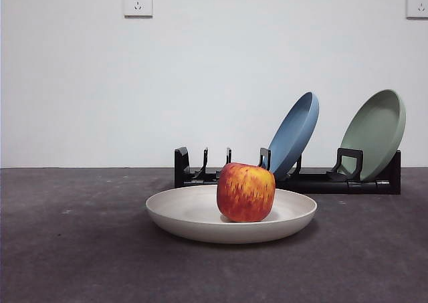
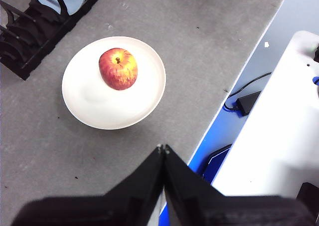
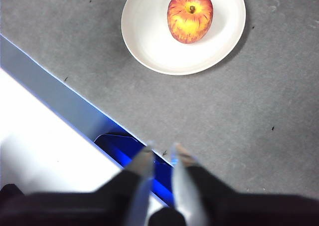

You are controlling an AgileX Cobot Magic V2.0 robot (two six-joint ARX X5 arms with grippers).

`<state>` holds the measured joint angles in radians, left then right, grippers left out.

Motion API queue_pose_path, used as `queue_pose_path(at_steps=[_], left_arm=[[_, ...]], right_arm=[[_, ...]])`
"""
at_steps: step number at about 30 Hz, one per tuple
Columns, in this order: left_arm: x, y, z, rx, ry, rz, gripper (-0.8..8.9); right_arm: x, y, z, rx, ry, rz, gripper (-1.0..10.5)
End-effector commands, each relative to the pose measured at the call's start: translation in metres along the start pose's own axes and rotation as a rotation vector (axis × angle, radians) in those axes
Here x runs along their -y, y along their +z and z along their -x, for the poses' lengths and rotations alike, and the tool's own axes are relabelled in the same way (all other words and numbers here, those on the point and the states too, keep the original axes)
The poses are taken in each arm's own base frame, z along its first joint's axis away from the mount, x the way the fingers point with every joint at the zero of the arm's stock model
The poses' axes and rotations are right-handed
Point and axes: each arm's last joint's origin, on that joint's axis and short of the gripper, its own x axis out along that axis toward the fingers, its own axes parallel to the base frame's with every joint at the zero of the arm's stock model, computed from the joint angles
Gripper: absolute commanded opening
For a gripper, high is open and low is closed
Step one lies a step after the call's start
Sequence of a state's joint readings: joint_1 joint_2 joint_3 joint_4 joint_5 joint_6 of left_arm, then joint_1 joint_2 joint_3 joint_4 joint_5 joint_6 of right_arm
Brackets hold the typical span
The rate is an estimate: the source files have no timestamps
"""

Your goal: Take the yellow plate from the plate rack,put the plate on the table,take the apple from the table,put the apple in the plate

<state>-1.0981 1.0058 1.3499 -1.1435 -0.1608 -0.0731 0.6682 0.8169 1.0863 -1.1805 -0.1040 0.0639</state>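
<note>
The yellow plate [image 1: 194, 213], pale cream, lies flat on the dark grey table [image 1: 73, 249] in front of the plate rack [image 1: 314, 181]. The red and yellow apple [image 1: 245, 192] stands upright in the plate, right of its middle. My left gripper [image 2: 162, 147] is shut and empty, high above the table's edge, well apart from the plate [image 2: 99, 106] and apple [image 2: 118, 69]. My right gripper [image 3: 162, 150] has a narrow gap between its jaws and is empty, held back over the table's edge, away from the plate [image 3: 149, 31] and apple [image 3: 190, 15]. Neither gripper shows in the front view.
A blue plate [image 1: 294, 134] and a sage-green plate [image 1: 376, 132] lean in the rack's middle and right slots; its left slots hold nothing. The table's edge, a white surface [image 2: 279, 121] and a cable with a black adapter [image 2: 247, 101] lie beyond it.
</note>
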Motion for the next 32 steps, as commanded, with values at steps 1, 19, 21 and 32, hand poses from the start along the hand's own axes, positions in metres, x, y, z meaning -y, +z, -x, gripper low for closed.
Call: queue_pose_path(at_steps=[1,19,21,32], left_arm=[[0.000,0.000,0.000,0.005,-0.006,0.010,-0.04],[-0.007,0.005,0.003,0.076,0.083,-0.003,-0.04],[-0.016,0.012,0.007,0.168,0.139,-0.022,-0.04],[-0.083,-0.012,0.024,0.796,0.420,0.080,-0.04]], right_arm=[[0.000,0.000,0.001,0.007,0.000,-0.007,0.0],[0.000,0.000,0.001,0.006,0.000,-0.007,0.0],[0.000,0.000,0.001,0.006,0.000,-0.007,0.0],[0.000,0.000,0.001,0.006,0.000,-0.007,0.0]])
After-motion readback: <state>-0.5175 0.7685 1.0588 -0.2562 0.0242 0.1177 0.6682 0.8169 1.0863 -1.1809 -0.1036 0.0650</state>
